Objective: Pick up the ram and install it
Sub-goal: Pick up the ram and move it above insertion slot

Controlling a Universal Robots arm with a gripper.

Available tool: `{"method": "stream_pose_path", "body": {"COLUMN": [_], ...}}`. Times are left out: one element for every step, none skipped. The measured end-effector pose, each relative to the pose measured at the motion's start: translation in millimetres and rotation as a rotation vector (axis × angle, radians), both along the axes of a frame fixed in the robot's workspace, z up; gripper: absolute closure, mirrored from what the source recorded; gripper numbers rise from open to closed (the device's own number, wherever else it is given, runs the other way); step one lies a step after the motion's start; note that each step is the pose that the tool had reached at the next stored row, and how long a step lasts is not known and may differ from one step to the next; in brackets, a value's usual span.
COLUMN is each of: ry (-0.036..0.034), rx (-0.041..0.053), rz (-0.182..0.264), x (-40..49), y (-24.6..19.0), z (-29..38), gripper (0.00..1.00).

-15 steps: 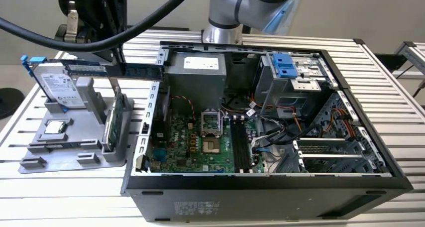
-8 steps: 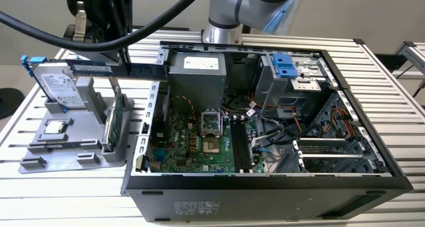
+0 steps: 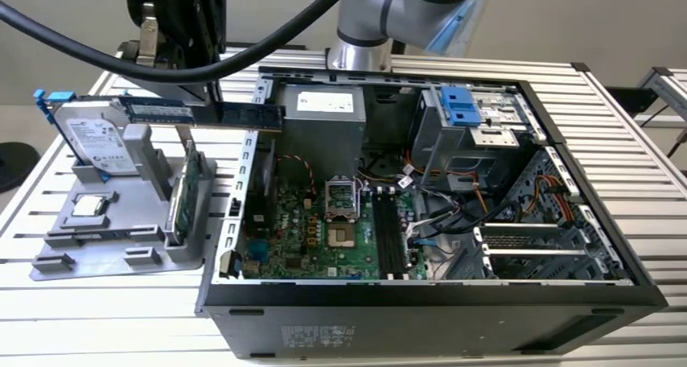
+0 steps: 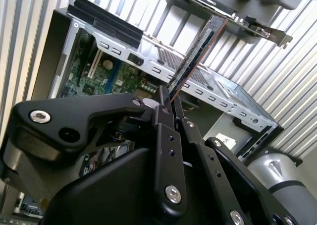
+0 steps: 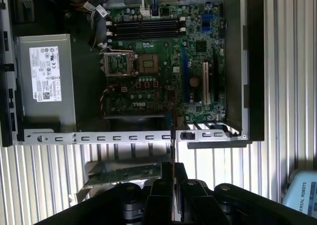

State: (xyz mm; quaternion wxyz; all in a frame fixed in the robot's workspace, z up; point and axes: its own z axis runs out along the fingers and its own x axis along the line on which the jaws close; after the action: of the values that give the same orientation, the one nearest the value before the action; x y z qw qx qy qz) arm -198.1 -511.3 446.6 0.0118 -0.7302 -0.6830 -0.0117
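Note:
My gripper (image 3: 202, 93) is shut on the ram (image 3: 204, 114), a slim dark stick held level in the air. In the exterior view it hangs over the gap between the grey holder (image 3: 118, 250) and the open computer case's wall (image 3: 249, 154). In the second wrist view the ram (image 4: 195, 54) sticks out edge-on from my gripper (image 4: 171, 103). In the first wrist view the ram (image 5: 172, 145) appears as a thin line above my gripper (image 5: 172, 183), crossing the case wall. The motherboard's long memory slots (image 3: 388, 237) (image 5: 143, 29) lie inside the case, away from the stick.
The grey holder carries a silver hard drive (image 3: 102, 138), a green card (image 3: 188, 194) (image 5: 129, 174) standing on edge, and a small square chip (image 3: 86, 206). Inside the case are a power supply (image 3: 322, 113) (image 5: 44, 81), the processor socket (image 3: 341, 198), cables and a drive cage (image 3: 478, 117).

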Motion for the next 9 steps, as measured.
{"method": "stream_pose_path", "body": {"ry": [0.0,0.0,0.0,0.0,0.0,0.0,0.0,0.0,-0.0001], "rx": [0.0,-0.0001,0.0,0.0001,-0.0001,0.0,-0.0001,0.0,0.0], "rz": [0.0,0.0,0.0,0.0,0.0,0.0,0.0,0.0,0.0], "x": [1.1,2.2,3.4,4.6,5.7,6.8,7.9,9.0,10.1], "y": [0.0,0.0,0.0,0.0,0.0,0.0,0.0,0.0,0.0], "z": [0.0,0.0,0.0,0.0,0.0,0.0,0.0,0.0,0.0], "gripper": [1.0,1.0,1.0,1.0,1.0,1.0,1.0,1.0,1.0]}}
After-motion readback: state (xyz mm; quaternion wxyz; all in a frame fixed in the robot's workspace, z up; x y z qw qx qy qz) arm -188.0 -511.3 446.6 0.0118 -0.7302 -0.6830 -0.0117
